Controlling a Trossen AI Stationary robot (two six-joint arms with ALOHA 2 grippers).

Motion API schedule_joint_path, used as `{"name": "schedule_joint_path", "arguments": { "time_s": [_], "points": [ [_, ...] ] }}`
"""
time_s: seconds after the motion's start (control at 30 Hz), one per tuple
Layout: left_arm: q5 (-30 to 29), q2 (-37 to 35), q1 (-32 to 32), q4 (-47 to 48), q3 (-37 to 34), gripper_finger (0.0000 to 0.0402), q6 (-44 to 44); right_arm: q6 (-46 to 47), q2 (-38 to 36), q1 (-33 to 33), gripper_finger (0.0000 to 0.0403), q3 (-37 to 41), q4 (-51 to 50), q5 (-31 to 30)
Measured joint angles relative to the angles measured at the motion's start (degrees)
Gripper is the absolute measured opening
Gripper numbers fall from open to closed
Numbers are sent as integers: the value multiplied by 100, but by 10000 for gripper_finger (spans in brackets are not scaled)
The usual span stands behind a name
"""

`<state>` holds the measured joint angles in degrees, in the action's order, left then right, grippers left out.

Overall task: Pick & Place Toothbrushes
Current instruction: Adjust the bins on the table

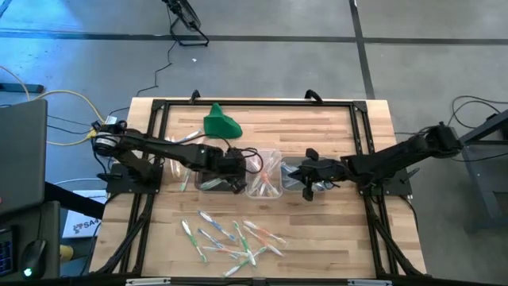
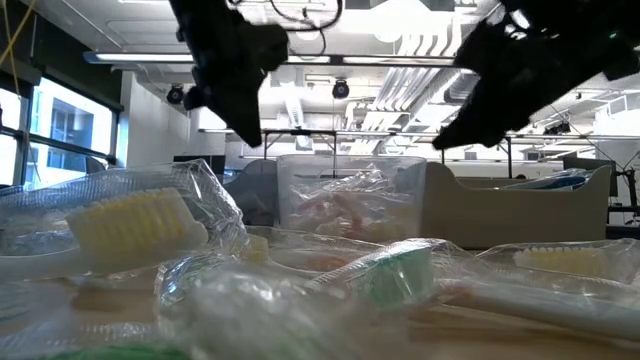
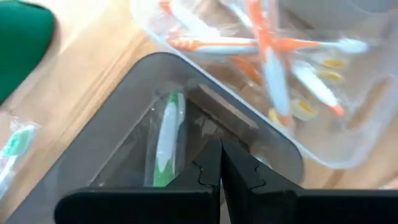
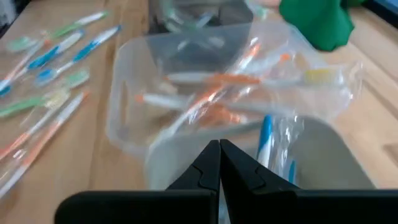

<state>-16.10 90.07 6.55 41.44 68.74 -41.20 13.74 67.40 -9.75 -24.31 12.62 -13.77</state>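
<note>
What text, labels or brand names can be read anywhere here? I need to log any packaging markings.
None can be read.
White sheet on the floor left of the table: dark print, too small to read.
Wrapped toothbrushes and the clear tub and two grey trays: no legible print in any view.
</note>
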Motion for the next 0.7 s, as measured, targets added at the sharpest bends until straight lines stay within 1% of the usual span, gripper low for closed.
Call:
{"name": "schedule_joint_path", "arguments": {
  "time_s": [0.1, 0.27, 0.47, 0.7],
  "points": [
    [-138, -121, 238, 68, 1, 0, 186, 2, -305, -105, 2, 1, -98, 23],
    [-183, -164, 668, 94, -1, 0, 359, -3, -681, -293, 2, 7, -272, 35],
    [-183, -164, 1271, 212, -1, 0, 392, -3, -781, -519, 2, 9, -284, 42],
    [-182, -164, 2026, 159, -1, 0, 590, -4, -783, -605, 2, 9, -293, 43]
  ]
}}
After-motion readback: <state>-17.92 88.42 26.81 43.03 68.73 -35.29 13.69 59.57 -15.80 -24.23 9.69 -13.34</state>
